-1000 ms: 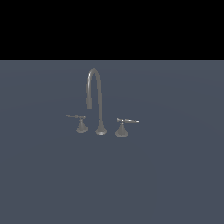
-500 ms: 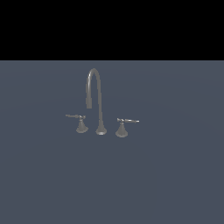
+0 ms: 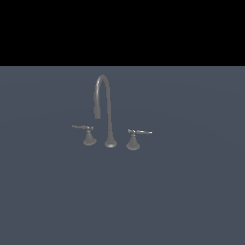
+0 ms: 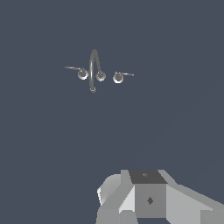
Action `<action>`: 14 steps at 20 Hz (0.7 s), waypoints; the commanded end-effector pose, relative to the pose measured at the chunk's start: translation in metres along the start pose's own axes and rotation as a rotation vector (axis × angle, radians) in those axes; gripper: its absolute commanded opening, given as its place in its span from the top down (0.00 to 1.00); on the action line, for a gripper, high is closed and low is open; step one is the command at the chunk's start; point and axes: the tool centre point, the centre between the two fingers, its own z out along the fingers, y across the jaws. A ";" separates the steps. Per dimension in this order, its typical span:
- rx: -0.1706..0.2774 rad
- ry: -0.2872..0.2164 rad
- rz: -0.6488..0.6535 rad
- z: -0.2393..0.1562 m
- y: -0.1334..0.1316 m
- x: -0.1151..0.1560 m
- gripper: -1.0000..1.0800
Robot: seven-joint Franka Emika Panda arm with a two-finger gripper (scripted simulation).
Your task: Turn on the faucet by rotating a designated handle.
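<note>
Floor point(image 3: 191, 201) is flat slate-grey, biggest thing I see. Faucet point(image 3: 106, 112) stands mid-scene on it, gooseneck spout upright between two cone-based levers. Handle point(image 3: 134, 139) with the pale lever tip sits on the exterior view's right of the spout; darker twin handle point(image 3: 87, 135) on the left. Gripper: only its body point(image 4: 148, 199) shows in the wrist view, well apart from the faucet, fingers out of frame, so I can't tell its opening or any hold.
</note>
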 end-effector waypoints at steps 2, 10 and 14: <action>-0.006 -0.001 0.032 0.004 0.001 0.007 1.00; -0.032 -0.003 0.167 0.021 0.007 0.039 1.00; -0.049 -0.003 0.264 0.036 0.012 0.062 1.00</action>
